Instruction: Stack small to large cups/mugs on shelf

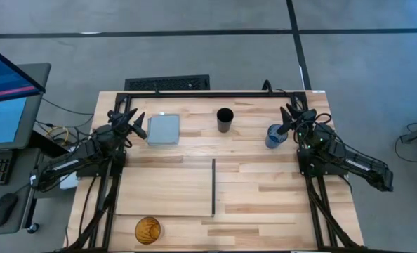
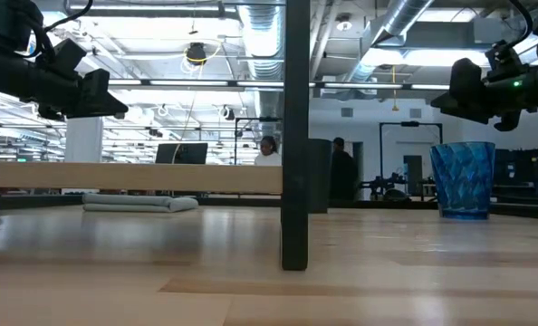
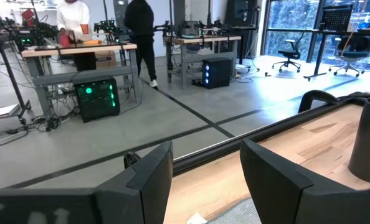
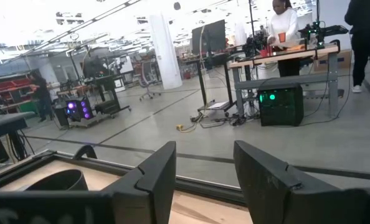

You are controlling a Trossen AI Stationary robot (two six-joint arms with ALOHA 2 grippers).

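Observation:
The black cup (image 1: pixel 224 120) stands upright at the table's far middle. The blue translucent cup (image 1: pixel 275 135) stands on the table at the far right, right below my right gripper (image 1: pixel 290 119); it also shows in the low view (image 2: pixel 463 179). The amber-gold cup (image 1: pixel 148 230) stands near the front edge at the left. The pale board (image 1: pixel 168 187) lies flat in the middle, its black strip (image 1: pixel 213 186) on its right short edge. My left gripper (image 1: pixel 133 123) hovers open at the far left beside the grey-blue pad (image 1: pixel 163 129). Both grippers are open and empty.
The grey-blue square pad lies flat at the far left. A black rail (image 1: pixel 215 93) runs along the table's far edge. A monitor and keyboard stand off the table's left side. People stand at benches in the room beyond the table.

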